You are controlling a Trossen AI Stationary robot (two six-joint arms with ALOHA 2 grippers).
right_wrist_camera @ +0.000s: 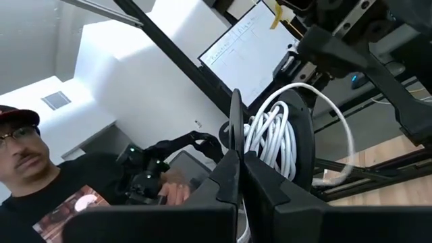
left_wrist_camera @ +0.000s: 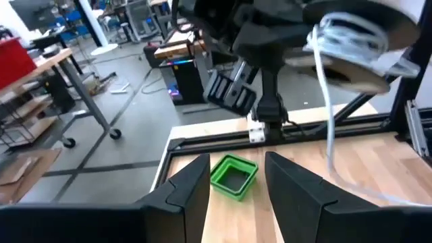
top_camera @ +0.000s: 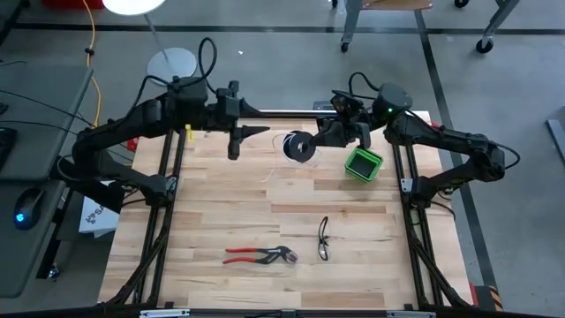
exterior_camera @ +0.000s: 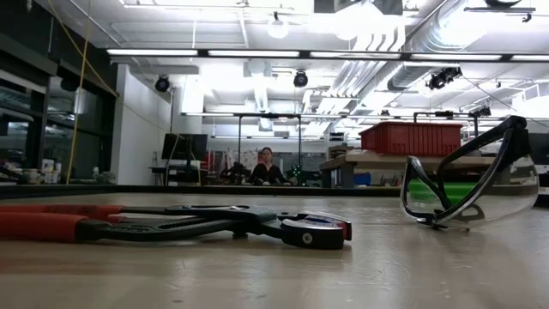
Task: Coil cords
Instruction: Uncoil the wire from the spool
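A small black spool (top_camera: 300,147) with white cord (right_wrist_camera: 270,131) wound on it hangs above the table's far middle, and my right gripper (top_camera: 320,140) is shut on it. A loose strand of the cord (left_wrist_camera: 329,128) drops from the spool, and its lower part hangs clear of the wooden table (top_camera: 221,203). My left gripper (top_camera: 261,132) hovers level just left of the spool and points at it. It is open (left_wrist_camera: 236,162) with nothing between its fingers, and the strand hangs beside one finger without touching it. My right gripper pinches the rim of one spool flange (right_wrist_camera: 235,128) between its two fingers, coming about level from the table's right side. The spool hangs clear of the table with its flanges on edge. The wound cord (right_wrist_camera: 260,145) lies beside the fingers.
A green box (top_camera: 363,164) stands on the table below my right arm. Red-handled pliers (top_camera: 260,256) and safety glasses (top_camera: 323,238) lie toward the near edge. A black rail (left_wrist_camera: 290,131) runs along the far edge. A person (right_wrist_camera: 40,182) sits beyond the table.
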